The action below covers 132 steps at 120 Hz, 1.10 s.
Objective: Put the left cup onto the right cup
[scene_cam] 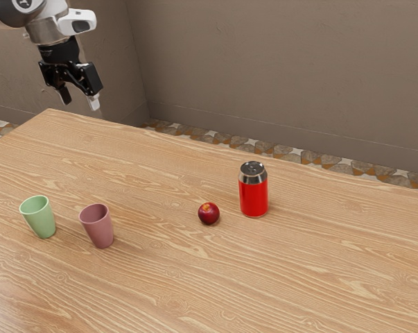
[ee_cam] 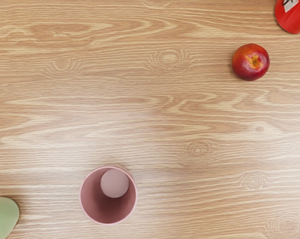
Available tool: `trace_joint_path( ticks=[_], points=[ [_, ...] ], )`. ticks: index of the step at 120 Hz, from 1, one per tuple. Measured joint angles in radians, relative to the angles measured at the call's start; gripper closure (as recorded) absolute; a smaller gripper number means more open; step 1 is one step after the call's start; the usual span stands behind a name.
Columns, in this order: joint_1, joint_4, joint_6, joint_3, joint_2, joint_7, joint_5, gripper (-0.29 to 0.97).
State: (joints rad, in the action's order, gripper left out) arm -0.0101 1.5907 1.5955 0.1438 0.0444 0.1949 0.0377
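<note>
Wooden table (scene_cam: 299,277), upright pale green cup (scene_cam: 37,216)

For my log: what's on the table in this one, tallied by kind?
cups: 2, the green cup and the pink cup
apple: 1
can: 1
total: 4

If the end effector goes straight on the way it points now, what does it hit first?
Most likely bare table, close beside the pink cup; the end effector hangs high with nothing between. Depth is unclear, so it might clip the cup's rim.
</note>
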Motion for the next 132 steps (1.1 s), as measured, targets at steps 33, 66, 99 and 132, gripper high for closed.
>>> trace_joint_path(
  ticks=[33,66,99,132],
  points=[
    [0.015,0.014,0.009,-0.002,0.003,0.005,-0.004,0.02],
    [-0.003,0.192,0.125,0.009,0.005,0.023,-0.006,0.02],
    [-0.028,0.300,0.257,0.010,0.006,0.038,-0.004,0.02],
    [-0.189,0.324,0.300,0.009,0.006,0.053,-0.013,0.02]
  ],
)
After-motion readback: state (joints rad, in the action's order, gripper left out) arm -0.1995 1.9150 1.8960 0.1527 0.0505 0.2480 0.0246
